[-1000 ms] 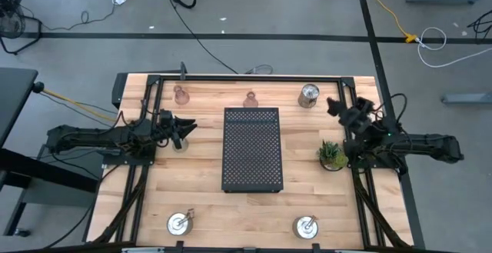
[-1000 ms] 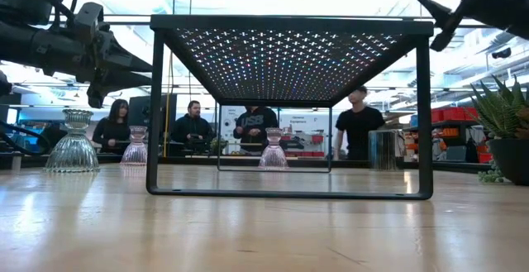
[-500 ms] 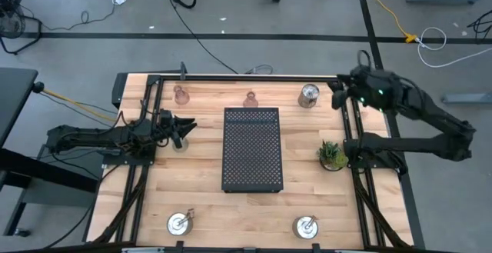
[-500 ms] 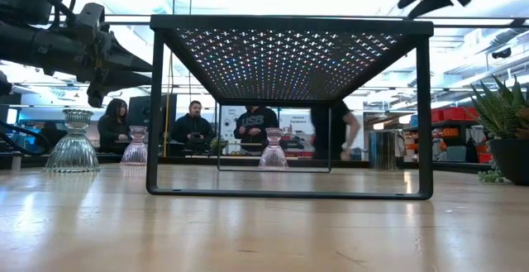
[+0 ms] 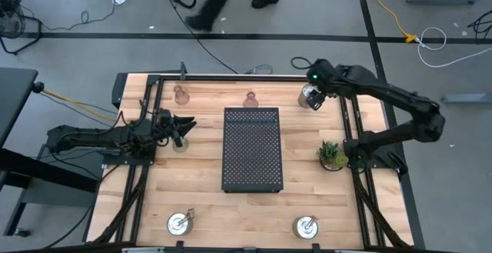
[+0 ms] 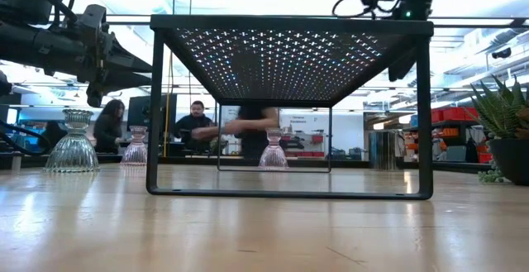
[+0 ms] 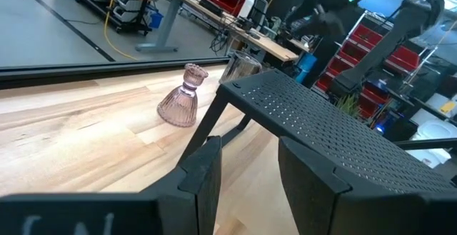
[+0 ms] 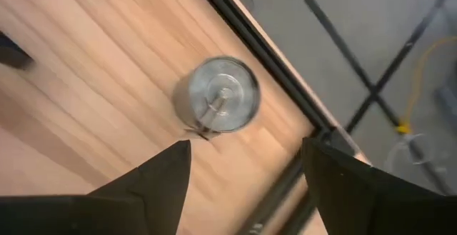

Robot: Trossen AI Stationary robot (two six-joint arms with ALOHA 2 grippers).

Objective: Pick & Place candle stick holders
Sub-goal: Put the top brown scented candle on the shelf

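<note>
A silver holder [image 5: 309,96] stands on its base at the table's far right; it also shows in the right wrist view [image 8: 223,104]. My right gripper [image 8: 246,156] hangs open above it, pointing down, and shows from above in the high view [image 5: 311,86]. Two more silver holders [image 5: 180,222] [image 5: 306,226] stand near the front edge. A pink glass holder [image 5: 181,94] and a reddish one [image 5: 250,99] stand at the far edge. A clear greenish glass holder [image 6: 73,144] stands at the left, below my open left gripper [image 5: 187,125], which touches nothing.
A black perforated tray [image 5: 252,149] stands on legs in the table's middle. A small potted plant [image 5: 332,154] sits at the right, under my right arm. A black frame [image 5: 246,78] borders the table. People are in the room beyond the far edge.
My right arm has swung up from beside the plant toward the table's far edge and then left, and has tipped down over the far right silver holder. My left arm has kept still. A person has walked past behind the table.
</note>
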